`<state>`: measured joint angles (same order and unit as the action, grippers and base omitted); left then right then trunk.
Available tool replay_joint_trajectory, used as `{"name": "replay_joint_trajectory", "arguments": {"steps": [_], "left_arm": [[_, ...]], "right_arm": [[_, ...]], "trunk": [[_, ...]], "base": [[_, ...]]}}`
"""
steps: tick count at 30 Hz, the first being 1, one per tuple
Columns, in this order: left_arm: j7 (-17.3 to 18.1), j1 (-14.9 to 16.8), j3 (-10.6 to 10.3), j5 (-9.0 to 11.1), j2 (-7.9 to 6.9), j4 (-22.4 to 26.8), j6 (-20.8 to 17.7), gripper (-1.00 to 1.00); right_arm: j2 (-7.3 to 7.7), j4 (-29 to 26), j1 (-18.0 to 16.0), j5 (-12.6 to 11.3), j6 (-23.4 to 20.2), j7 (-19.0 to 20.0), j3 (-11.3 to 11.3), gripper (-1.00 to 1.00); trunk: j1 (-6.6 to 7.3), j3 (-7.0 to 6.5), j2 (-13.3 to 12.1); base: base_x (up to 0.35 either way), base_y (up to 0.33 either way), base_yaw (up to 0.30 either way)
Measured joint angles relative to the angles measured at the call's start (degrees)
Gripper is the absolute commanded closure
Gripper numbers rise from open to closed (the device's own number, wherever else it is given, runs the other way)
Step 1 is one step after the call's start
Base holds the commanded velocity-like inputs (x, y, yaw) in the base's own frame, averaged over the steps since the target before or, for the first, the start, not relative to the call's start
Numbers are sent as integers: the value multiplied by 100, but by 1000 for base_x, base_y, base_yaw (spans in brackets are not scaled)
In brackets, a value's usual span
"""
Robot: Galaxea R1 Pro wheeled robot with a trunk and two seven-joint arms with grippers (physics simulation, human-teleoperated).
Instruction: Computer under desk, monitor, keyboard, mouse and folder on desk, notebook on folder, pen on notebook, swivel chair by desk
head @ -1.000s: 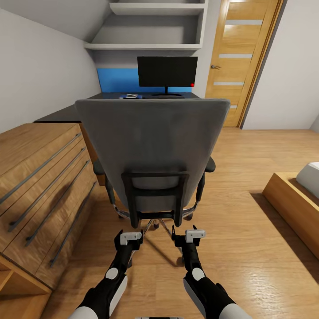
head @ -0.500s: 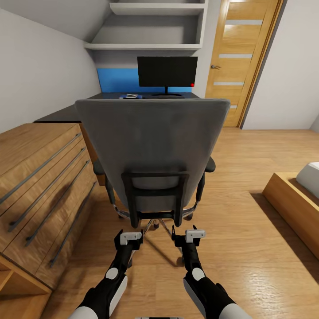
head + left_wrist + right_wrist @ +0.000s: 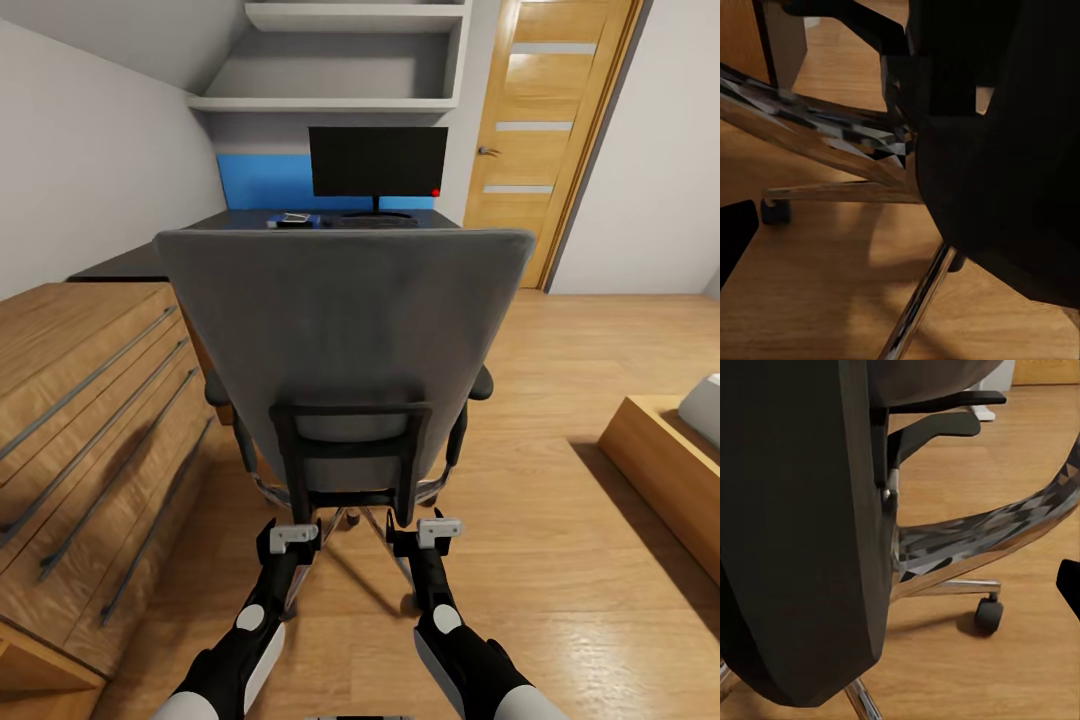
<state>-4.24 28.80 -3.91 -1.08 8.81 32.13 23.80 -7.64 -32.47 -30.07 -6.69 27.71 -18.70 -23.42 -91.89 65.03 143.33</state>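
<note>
Pushing the swivel chair toward the desk

Left gripper (image 3: 293, 537) and right gripper (image 3: 428, 531) sit low behind the swivel chair (image 3: 345, 340); whether the jaws are open I cannot tell. Push evenly and straight: wooden drawer chest (image 3: 90, 400) crowds the left, open floor right; desk (image 3: 190, 240) and monitor (image 3: 378, 162) ahead.

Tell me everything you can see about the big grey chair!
The swivel chair stands upright on the light wood floor, its back turned to the camera. It has a wide grey fabric backrest, a black frame bracket low on the back, black armrests poking out at each side and a shiny chrome base with dark casters. It faces the black desk, beside the wooden drawer chest. The left gripper and right gripper sit just behind it.
</note>
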Motion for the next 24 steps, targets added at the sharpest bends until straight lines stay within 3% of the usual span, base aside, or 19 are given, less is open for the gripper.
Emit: {"name": "replay_joint_trajectory", "arguments": {"steps": [7,24], "left_arm": [[-4,0,-4,-9,-5,-8,-5,-100],[-7,0,-2,1,-6,-108,1,-100]], "right_arm": [[0,-1,0,1,-3,3,-3,-100],[1,-2,-1,-2,3,-3,3,-100]], "trunk": [[1,0,0],[1,0,0]], "base": [[52,-15,0],[168,-116,0]]}}
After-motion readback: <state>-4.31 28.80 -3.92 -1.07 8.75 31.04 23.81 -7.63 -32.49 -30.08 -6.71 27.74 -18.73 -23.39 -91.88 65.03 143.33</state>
